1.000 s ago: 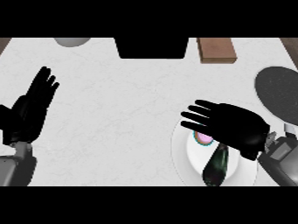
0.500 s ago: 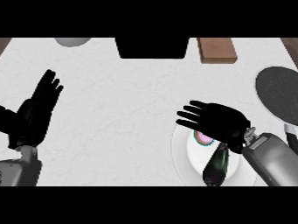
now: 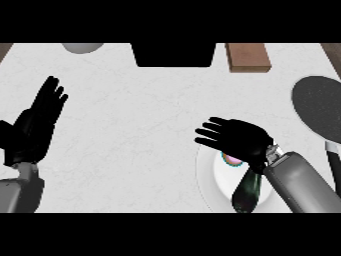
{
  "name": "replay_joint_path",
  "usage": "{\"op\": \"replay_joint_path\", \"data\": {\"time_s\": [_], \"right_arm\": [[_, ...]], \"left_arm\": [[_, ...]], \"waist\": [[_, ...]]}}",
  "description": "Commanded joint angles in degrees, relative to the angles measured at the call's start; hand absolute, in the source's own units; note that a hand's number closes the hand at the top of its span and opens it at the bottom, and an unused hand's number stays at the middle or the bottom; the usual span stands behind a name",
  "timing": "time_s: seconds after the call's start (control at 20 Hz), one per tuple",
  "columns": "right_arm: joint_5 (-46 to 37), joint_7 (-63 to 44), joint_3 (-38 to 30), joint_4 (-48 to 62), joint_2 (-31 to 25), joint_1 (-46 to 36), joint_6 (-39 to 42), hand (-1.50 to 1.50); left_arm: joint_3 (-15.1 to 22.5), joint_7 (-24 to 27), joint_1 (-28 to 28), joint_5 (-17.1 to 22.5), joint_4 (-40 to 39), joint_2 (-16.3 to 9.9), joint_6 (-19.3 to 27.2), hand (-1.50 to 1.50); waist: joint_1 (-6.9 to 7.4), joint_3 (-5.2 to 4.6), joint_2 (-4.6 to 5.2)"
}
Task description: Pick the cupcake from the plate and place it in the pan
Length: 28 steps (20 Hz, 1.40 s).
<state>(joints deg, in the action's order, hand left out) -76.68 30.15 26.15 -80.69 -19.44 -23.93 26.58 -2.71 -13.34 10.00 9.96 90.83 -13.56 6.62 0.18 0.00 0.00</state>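
Kitchen: pale marbled counter (image 3: 143, 100), pan (image 3: 324, 107), plate (image 3: 206, 187).

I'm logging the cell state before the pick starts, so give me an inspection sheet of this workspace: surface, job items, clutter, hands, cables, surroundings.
Surface: white marbled counter.
Job's things: cupcake on the white plate, mostly hidden under the right hand; dark pan at the right edge, handle toward the robot, nothing in it.
Clutter: dark bottle-like object lying on the plate; brown block, black box and grey round item along the far edge.
Hands: right hand open above the plate's far rim; left hand open, resting at the left.
Cables: nothing seen.
Surroundings: wood floor seen beyond the counter at both far corners.
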Motion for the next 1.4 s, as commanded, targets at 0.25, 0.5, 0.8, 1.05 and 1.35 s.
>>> {"op": "replay_joint_path", "data": {"time_s": [0.25,0.5,0.8,1.05,1.35], "right_arm": [[-4.6,3.4,1.7,5.9,5.2,-1.5,-2.5,1.5],[-5.0,8.9,-1.3,15.6,6.7,-4.0,-10.0,1.5],[-5.0,10.5,-3.7,16.9,8.0,-2.0,-10.9,1.5],[-1.3,-4.1,-15.5,13.8,10.5,-0.7,-5.3,1.5],[-0.4,-35.8,-33.6,13.4,17.9,-0.5,-7.6,1.5]], "left_arm": [[-1.0,3.1,-1.4,-1.4,-2.2,1.4,-1.6,0.0],[0.7,-0.9,0.5,-3.1,0.8,2.7,-0.2,0.0],[-1.6,-0.1,-1.5,-2.2,1.9,1.4,-2.5,0.0],[-1.7,0.4,-1.2,-3.0,0.1,1.8,-1.6,0.0],[-2.6,0.3,-1.9,-3.0,1.2,2.2,0.0,0.0]], "waist": [[0.03,-0.01,0.03],[0.17,0.01,0.07],[0.17,0.01,0.0],[-1.11,0.0,-0.07],[-3.57,-0.06,-0.73]]}}
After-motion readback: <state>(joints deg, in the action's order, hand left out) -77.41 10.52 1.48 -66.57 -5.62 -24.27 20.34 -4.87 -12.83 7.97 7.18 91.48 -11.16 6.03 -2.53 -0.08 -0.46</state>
